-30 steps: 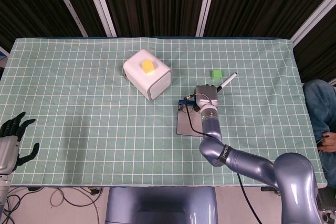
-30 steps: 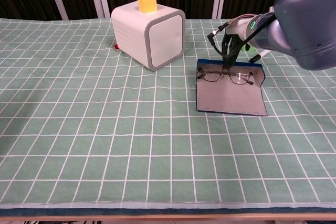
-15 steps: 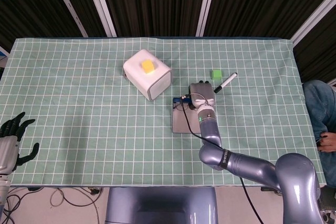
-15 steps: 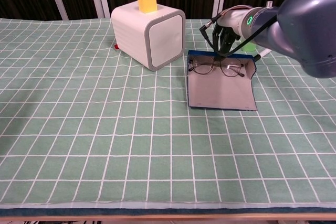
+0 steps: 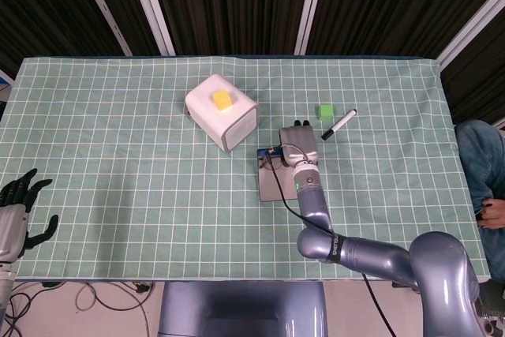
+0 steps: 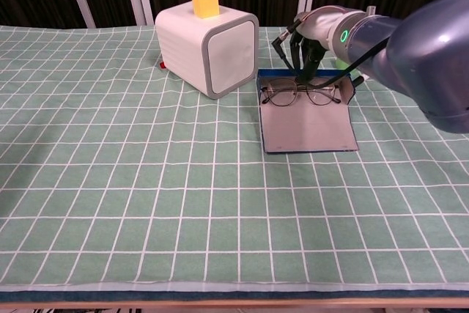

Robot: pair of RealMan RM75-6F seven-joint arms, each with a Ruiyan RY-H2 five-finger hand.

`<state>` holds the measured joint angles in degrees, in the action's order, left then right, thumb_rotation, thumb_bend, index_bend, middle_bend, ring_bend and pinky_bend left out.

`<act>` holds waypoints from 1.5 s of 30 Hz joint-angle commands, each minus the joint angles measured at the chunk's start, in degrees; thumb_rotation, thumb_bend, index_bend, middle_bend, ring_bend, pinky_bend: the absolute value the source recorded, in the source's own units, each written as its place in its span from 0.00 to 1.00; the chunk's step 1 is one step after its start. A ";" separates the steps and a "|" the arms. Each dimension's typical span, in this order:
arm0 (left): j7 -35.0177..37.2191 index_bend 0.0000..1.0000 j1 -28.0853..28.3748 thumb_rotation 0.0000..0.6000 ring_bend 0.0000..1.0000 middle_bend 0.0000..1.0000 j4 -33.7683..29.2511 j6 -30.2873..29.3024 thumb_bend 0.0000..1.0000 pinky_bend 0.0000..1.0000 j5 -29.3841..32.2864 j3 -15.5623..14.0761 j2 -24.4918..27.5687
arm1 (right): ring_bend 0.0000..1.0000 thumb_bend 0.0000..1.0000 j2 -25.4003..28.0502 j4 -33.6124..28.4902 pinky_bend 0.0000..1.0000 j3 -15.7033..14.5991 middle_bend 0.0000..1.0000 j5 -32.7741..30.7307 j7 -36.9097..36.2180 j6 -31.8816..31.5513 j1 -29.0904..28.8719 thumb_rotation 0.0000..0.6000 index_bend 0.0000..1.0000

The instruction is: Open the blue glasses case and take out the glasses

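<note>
The blue glasses case (image 6: 308, 126) lies open and tilted, its far edge lifted off the green cloth, grey lining up, also visible in the head view (image 5: 276, 185). The thin-framed glasses (image 6: 297, 95) rest across its far end. My right hand (image 6: 314, 33) comes down from behind, and its dark fingertips (image 6: 302, 71) hold the case's far edge. In the head view the right hand (image 5: 298, 144) covers the glasses. My left hand (image 5: 17, 209) hangs off the table's near left corner, fingers spread, holding nothing.
A white box (image 6: 207, 45) with a yellow cube (image 6: 205, 3) on top stands just left of the case. A green cube (image 5: 324, 110) and a black-and-white pen (image 5: 339, 124) lie behind the case to the right. A person's legs (image 5: 481, 171) show at the right edge.
My right hand has moved left and slightly away, and the open case with the glasses has slid along with it towards the white box. The left hand has not moved.
</note>
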<state>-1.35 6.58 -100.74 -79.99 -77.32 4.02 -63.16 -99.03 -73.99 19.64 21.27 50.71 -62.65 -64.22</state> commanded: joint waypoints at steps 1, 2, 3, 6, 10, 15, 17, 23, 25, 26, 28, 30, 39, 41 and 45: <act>0.02 0.16 0.00 1.00 0.00 0.00 0.00 0.00 0.38 0.00 0.02 0.02 0.01 | 0.24 0.44 -0.45 0.03 0.21 -0.08 0.51 0.31 0.33 -0.72 0.00 1.00 0.58; 0.02 0.16 0.00 1.00 0.00 0.00 0.00 -0.01 0.38 0.00 0.01 0.03 0.01 | 0.24 0.44 -0.59 0.09 0.21 -0.10 0.51 0.39 0.44 -0.95 0.00 1.00 0.58; 0.03 0.16 0.00 1.00 0.00 0.00 0.01 0.01 0.38 0.00 0.01 0.01 0.02 | 0.24 0.44 -0.81 0.23 0.21 -0.24 0.52 0.68 0.66 -1.28 -0.03 1.00 0.58; 0.05 0.16 0.01 1.00 0.00 0.00 0.01 0.04 0.38 0.00 0.06 0.03 0.03 | 0.24 0.44 -1.40 0.66 0.21 -0.69 0.51 1.35 1.42 -2.10 -0.06 1.00 0.58; 0.08 0.16 0.00 1.00 0.00 0.00 0.02 0.02 0.38 0.00 0.05 0.05 0.03 | 0.24 0.44 -2.13 1.03 0.21 -0.70 0.51 2.31 1.47 -2.89 0.11 1.00 0.58; 0.03 0.16 0.00 1.00 0.00 0.00 0.04 0.05 0.38 0.00 0.07 0.02 0.03 | 0.24 0.44 -2.65 1.18 0.21 -0.23 0.52 2.37 2.03 -3.41 0.31 1.00 0.58; 0.02 0.16 0.00 1.00 0.00 0.00 0.03 0.07 0.38 0.00 0.05 0.01 0.03 | 0.24 0.44 -2.75 1.06 0.21 -0.01 0.51 2.23 2.43 -3.68 0.38 1.00 0.58; -0.04 0.16 0.02 1.00 0.00 0.00 -0.01 0.15 0.38 0.00 0.09 -0.01 0.07 | 0.24 0.44 -3.10 0.70 0.21 0.72 0.51 1.52 4.04 -4.72 0.33 1.00 0.58; -0.01 0.16 0.01 1.00 0.00 0.00 0.00 0.10 0.38 0.00 0.08 0.02 0.04 | 0.24 0.44 -3.19 0.60 0.21 1.02 0.51 1.28 4.56 -4.87 0.24 1.00 0.58; -0.01 0.16 0.01 1.00 0.00 0.00 -0.01 0.11 0.38 0.00 0.10 0.02 0.05 | 0.24 0.44 -3.23 0.53 0.21 1.20 0.51 1.22 4.72 -5.01 0.21 1.00 0.58; -0.02 0.16 0.00 1.00 0.00 0.00 0.00 0.09 0.38 0.00 0.11 0.02 0.04 | 0.24 0.44 -3.26 0.29 0.21 1.48 0.51 1.17 4.94 -5.23 0.24 1.00 0.58; 0.01 0.16 0.00 1.00 0.00 0.00 0.03 0.09 0.38 0.00 0.06 0.01 0.04 | 0.24 0.44 -3.28 0.14 0.21 1.65 0.51 1.11 5.30 -5.53 0.26 1.00 0.58; 0.03 0.16 -0.03 1.00 0.00 0.00 -0.04 0.05 0.38 0.00 0.01 -0.01 0.10 | 0.24 0.44 -3.61 1.30 0.21 2.65 0.51 -0.30 6.94 -5.27 0.06 1.00 0.58; 0.06 0.16 -0.04 1.00 0.00 0.00 -0.02 0.03 0.38 0.00 0.01 0.00 0.10 | 0.24 0.44 -3.56 1.81 0.21 2.94 0.51 -0.55 7.15 -4.93 -0.03 1.00 0.58; -0.04 0.16 0.03 1.00 0.00 0.00 0.01 0.20 0.38 0.00 0.14 0.01 0.06 | 0.24 0.44 -3.22 2.01 0.21 3.45 0.51 -0.09 6.80 -4.71 0.01 1.00 0.58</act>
<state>-1.39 6.61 -100.74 -79.79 -77.19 4.03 -63.10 -102.35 -71.97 22.97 20.97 57.69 -67.35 -64.23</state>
